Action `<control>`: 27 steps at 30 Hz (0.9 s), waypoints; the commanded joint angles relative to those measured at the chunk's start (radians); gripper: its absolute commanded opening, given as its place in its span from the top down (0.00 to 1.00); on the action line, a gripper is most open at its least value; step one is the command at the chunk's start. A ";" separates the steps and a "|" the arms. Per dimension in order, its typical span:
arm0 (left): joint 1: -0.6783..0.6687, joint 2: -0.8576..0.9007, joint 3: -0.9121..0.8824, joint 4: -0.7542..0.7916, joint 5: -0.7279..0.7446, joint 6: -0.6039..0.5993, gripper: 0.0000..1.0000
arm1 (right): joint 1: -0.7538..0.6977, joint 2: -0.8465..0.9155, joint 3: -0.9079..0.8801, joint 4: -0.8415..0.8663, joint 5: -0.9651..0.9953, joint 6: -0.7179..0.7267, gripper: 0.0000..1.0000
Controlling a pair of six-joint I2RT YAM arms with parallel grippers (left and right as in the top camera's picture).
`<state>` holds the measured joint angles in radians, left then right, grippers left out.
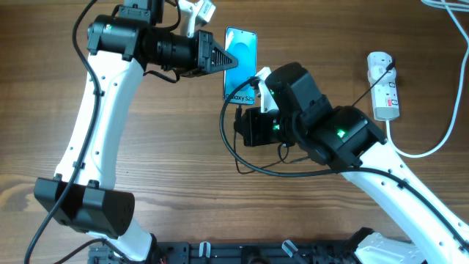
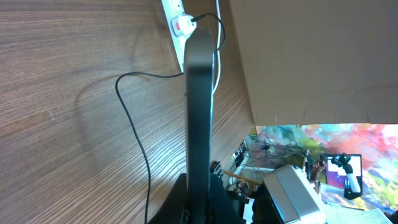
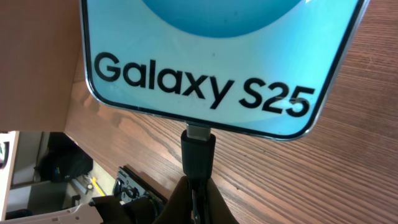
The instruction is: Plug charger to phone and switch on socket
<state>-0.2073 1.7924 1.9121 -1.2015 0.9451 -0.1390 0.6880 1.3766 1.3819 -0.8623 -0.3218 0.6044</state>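
Both tools are clamped tight — the left tool [image 2: 199,191] on the phone [image 3: 205,56], the right tool [image 3: 196,196] on the charger [image 3: 198,152] tip, which touches the phone's bottom port. I'd push straight along the phone, no twisting. The socket [image 1: 384,86] lies well apart, right of the phone.

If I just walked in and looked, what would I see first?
The bright blue-green phone near the top middle, gripped by the left gripper. Just below it, the right gripper pinches the charger by its dark tip, right at the phone's bottom edge under the words Galaxy S25. Off to the right lies the white socket, with the thin black cable running to it.
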 commanded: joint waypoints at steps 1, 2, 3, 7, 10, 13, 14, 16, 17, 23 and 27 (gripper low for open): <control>0.002 -0.012 0.012 0.017 0.049 0.025 0.96 | -0.002 -0.002 0.024 -0.006 -0.021 -0.003 0.95; 0.002 -0.012 0.012 0.018 0.049 0.028 0.96 | -0.002 -0.002 0.024 -0.008 -0.021 -0.003 0.95; 0.002 -0.012 0.012 0.018 0.049 0.028 0.96 | -0.002 -0.002 0.024 -0.008 -0.021 -0.003 0.96; 0.002 -0.012 0.012 0.016 0.024 0.030 0.96 | -0.002 -0.002 0.024 0.000 -0.021 -0.003 0.95; 0.002 -0.012 0.012 0.016 0.024 0.031 0.96 | -0.002 -0.001 0.024 0.002 -0.021 -0.004 0.95; -0.006 -0.012 0.012 0.016 0.024 0.032 0.96 | -0.002 0.008 0.024 0.001 -0.021 -0.005 0.95; -0.011 -0.012 0.012 0.016 0.024 0.044 0.96 | -0.002 0.011 0.024 0.003 -0.021 -0.006 0.95; -0.016 -0.012 0.012 0.016 0.023 0.057 0.96 | -0.002 0.012 0.024 0.008 -0.017 -0.007 0.95; -0.016 -0.012 0.012 0.015 0.023 0.058 0.96 | -0.002 0.012 0.024 0.010 -0.017 -0.007 0.95; -0.017 -0.012 0.012 0.015 0.023 0.065 0.96 | -0.002 0.012 0.024 0.007 -0.017 -0.022 0.95; -0.017 -0.012 0.012 0.015 0.024 0.065 0.96 | -0.002 0.036 0.024 -0.001 -0.013 -0.017 0.96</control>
<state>-0.2207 1.7924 1.9121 -1.1912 0.9432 -0.1051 0.6880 1.3853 1.3819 -0.8627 -0.3218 0.6003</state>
